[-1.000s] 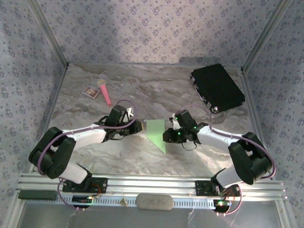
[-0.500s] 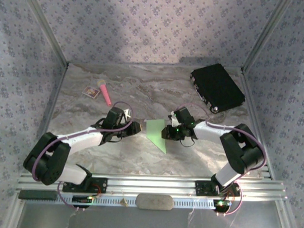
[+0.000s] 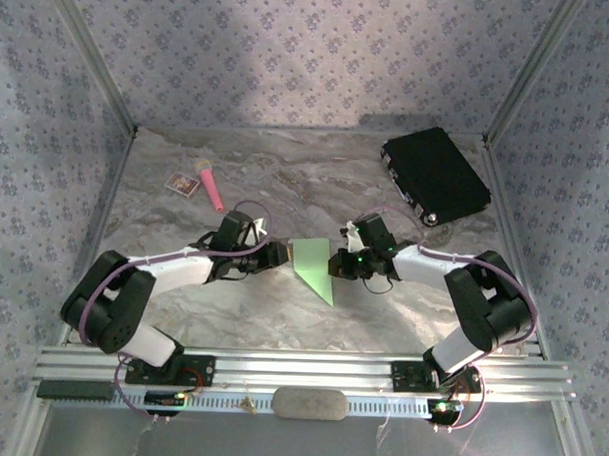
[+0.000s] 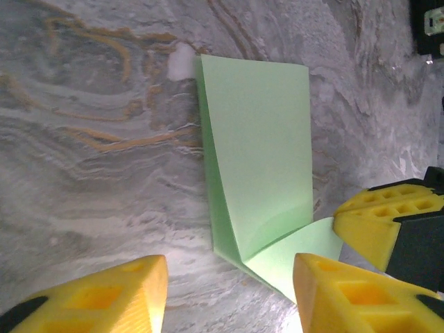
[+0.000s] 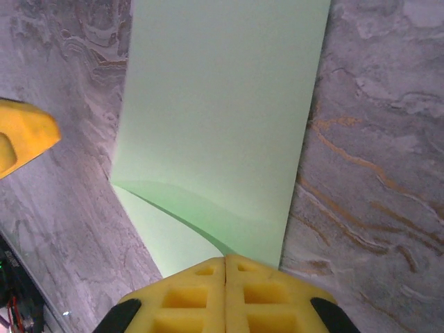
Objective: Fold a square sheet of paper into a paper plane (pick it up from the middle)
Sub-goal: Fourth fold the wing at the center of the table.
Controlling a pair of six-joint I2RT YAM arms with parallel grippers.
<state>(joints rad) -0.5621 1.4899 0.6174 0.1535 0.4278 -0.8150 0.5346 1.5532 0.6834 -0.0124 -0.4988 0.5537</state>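
Note:
The lime-green square sheet of paper point(image 3: 311, 265) lies folded at the table's centre, a long shape with a pointed near end. In the left wrist view it point(image 4: 257, 139) shows a raised fold and a lower flap. My left gripper point(image 3: 277, 255) stands open just left of it, the paper's corner between its yellow fingertips point(image 4: 111, 298) but untouched. My right gripper point(image 3: 335, 264) is shut on the sheet's right edge. Its pads point(image 5: 225, 288) meet with the paper point(image 5: 222, 118) running in under them.
A black case point(image 3: 434, 176) lies at the back right. A pink stick with a yellow tip point(image 3: 209, 185) and a small white card point(image 3: 182, 184) lie at the back left. Patterned walls close in three sides, and a metal rail point(image 3: 300, 368) runs along the front.
My left gripper has opened wider. My right gripper has closed on the paper's right edge. The sheet has barely moved.

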